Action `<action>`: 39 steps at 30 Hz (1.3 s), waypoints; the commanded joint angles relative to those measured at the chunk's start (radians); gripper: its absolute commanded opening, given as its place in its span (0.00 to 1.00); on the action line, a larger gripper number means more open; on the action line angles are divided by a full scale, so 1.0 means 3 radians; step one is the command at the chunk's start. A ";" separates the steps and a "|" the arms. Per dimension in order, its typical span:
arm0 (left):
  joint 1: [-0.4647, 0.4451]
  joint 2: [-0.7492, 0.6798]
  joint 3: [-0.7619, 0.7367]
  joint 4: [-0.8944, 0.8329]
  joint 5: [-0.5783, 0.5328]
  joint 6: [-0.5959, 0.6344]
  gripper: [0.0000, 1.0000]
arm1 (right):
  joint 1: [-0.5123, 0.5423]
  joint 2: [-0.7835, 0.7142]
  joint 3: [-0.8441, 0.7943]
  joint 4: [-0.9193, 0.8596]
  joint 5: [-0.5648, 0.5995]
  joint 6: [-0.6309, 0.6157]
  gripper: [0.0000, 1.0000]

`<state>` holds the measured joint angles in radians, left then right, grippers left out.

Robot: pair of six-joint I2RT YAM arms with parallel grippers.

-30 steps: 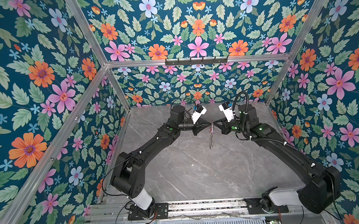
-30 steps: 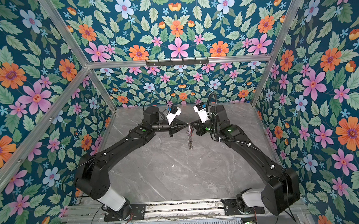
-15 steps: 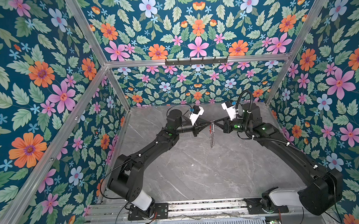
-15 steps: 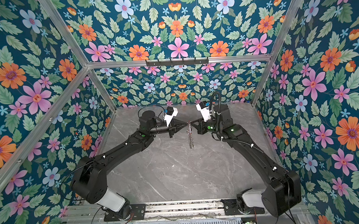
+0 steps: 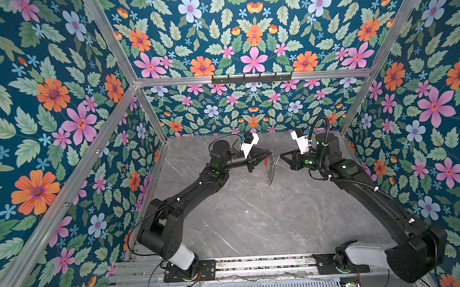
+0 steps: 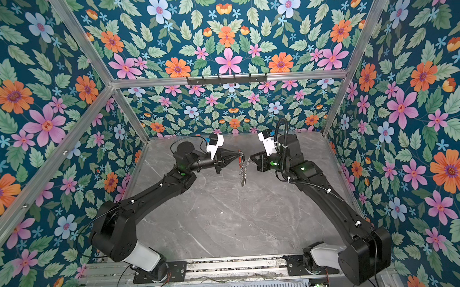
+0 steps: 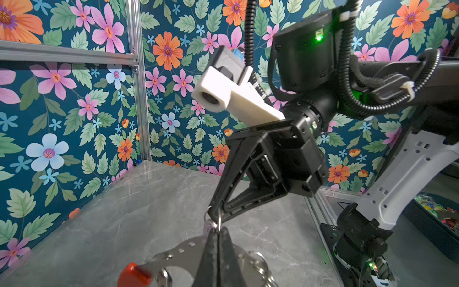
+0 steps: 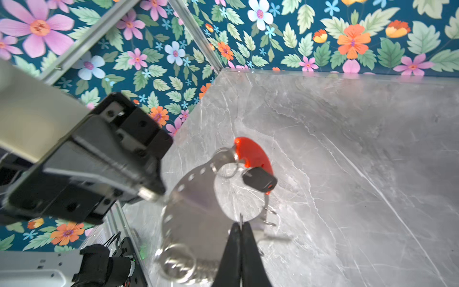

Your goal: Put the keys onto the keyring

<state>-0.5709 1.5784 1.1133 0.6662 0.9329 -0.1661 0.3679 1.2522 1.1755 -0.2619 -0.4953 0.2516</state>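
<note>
Red-and-steel keyring (image 5: 270,171) hangs edge-on over the counter (image 5: 253,217) toward 12 o'clock, left fingers (image 7: 211,253) and right fingers (image 8: 231,248) clamped on it; only the right wrist view shows the dark-headed key (image 8: 259,179).

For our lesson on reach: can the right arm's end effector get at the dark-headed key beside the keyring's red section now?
Probably not yet: the right end effector is shut on the keyring and must release first. Otherwise the way looks free; nothing stands before the key.
</note>
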 commanded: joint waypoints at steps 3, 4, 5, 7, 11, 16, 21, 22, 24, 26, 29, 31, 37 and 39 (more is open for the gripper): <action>0.0002 0.0062 0.0110 -0.0095 0.0035 -0.0048 0.00 | 0.0039 -0.0093 0.0025 0.0213 -0.0278 -0.0257 0.00; -0.0002 0.0074 0.0116 -0.0096 0.0035 -0.0062 0.00 | 0.0080 -0.0095 0.0046 0.0186 -0.0299 -0.0323 0.00; -0.0003 0.0082 0.0123 -0.0094 0.0035 -0.0074 0.00 | 0.0113 -0.0094 0.0064 0.0172 -0.0287 -0.0379 0.00; -0.0004 0.0097 0.0140 -0.0091 0.0041 -0.0088 0.00 | 0.0170 -0.0077 0.0109 0.0118 -0.0274 -0.0477 0.00; -0.0009 0.0105 0.0157 -0.0089 0.0061 -0.0096 0.00 | 0.0186 -0.0018 0.0189 0.0072 -0.0253 -0.0520 0.00; -0.0009 0.0087 0.0146 -0.0099 0.0083 -0.0065 0.00 | 0.0185 0.0053 0.0270 0.0017 -0.0130 -0.0548 0.00; -0.0009 0.0088 0.0146 -0.0104 0.0096 -0.0055 0.00 | 0.0187 0.0111 0.0335 -0.0022 -0.0071 -0.0560 0.00; -0.0009 0.0082 0.0147 -0.0103 0.0101 -0.0055 0.00 | 0.0187 0.0121 0.0339 -0.0027 -0.0050 -0.0561 0.00; -0.0009 0.0083 0.0145 -0.0103 0.0102 -0.0047 0.00 | 0.0187 0.0139 0.0356 -0.0048 -0.0020 -0.0563 0.00; -0.0009 0.0077 0.0149 -0.0100 0.0108 -0.0035 0.00 | 0.0188 0.0162 0.0375 -0.0067 0.0009 -0.0567 0.00; -0.0009 0.0077 0.0150 -0.0109 0.0112 -0.0024 0.00 | 0.0187 0.0171 0.0372 -0.0063 0.0099 -0.0549 0.00; -0.0009 0.0077 0.0150 -0.0124 0.0116 -0.0009 0.00 | 0.0186 0.0161 0.0353 -0.0032 0.0169 -0.0516 0.00; -0.0009 0.0097 0.0172 -0.0177 0.0107 0.0012 0.00 | 0.0186 0.0165 0.0372 -0.0029 0.0176 -0.0513 0.00; -0.0009 0.0108 0.0185 -0.0193 0.0107 0.0011 0.00 | 0.0191 0.0159 0.0374 -0.0032 0.0111 -0.0527 0.00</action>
<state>-0.5739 1.6119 1.1591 0.5835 0.9409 -0.1745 0.4240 1.3018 1.2808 -0.2874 -0.4747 0.1017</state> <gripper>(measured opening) 0.050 0.051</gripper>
